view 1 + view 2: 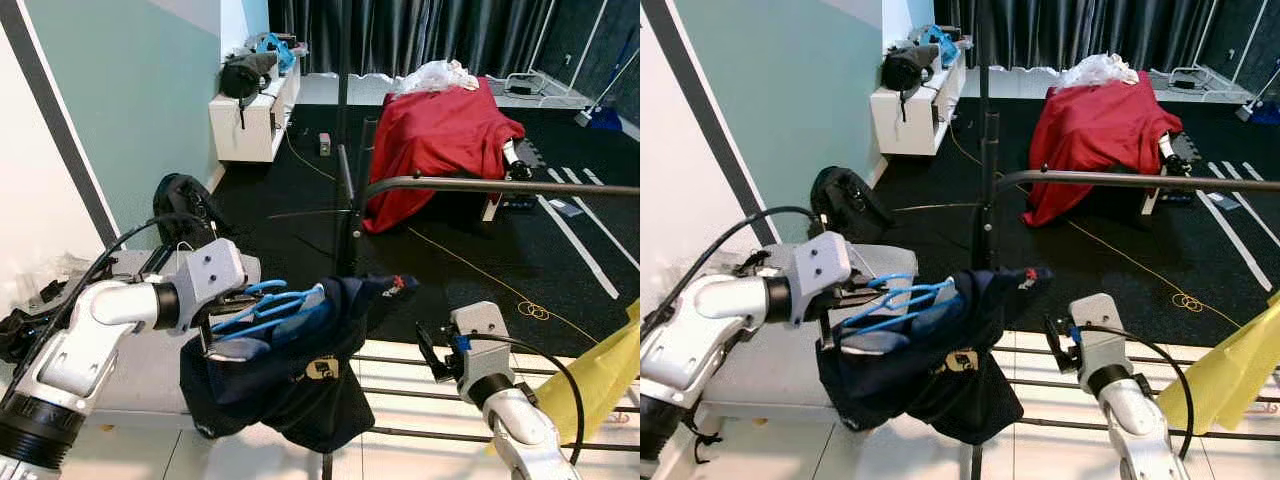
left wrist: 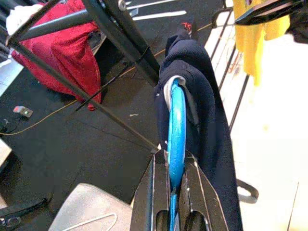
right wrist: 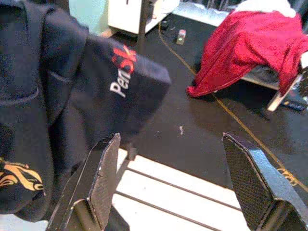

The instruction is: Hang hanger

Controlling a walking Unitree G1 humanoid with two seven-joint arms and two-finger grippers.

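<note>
a blue plastic hanger (image 1: 262, 308) carrying a dark navy garment (image 1: 290, 365) sits clamped between the fingers of the left gripper (image 2: 174, 191), edge-on and extending straight out from it. the garment droops below the gripper, showing a gold emblem and white and red lettering. the dark metal clothes rail (image 1: 500, 185) runs horizontally beyond the gripper, apart from the hanger.

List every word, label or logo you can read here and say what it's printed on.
"Pen" in white, then red letters cut off, perhaps "Dk": on the navy garment that hangs on the blue hanger held in the left claw.
Gold emblem lower on the garment: no letters can be made out.
Gold mark on the garment's front in the eye views: too small to read.
Nothing else readable.
</note>
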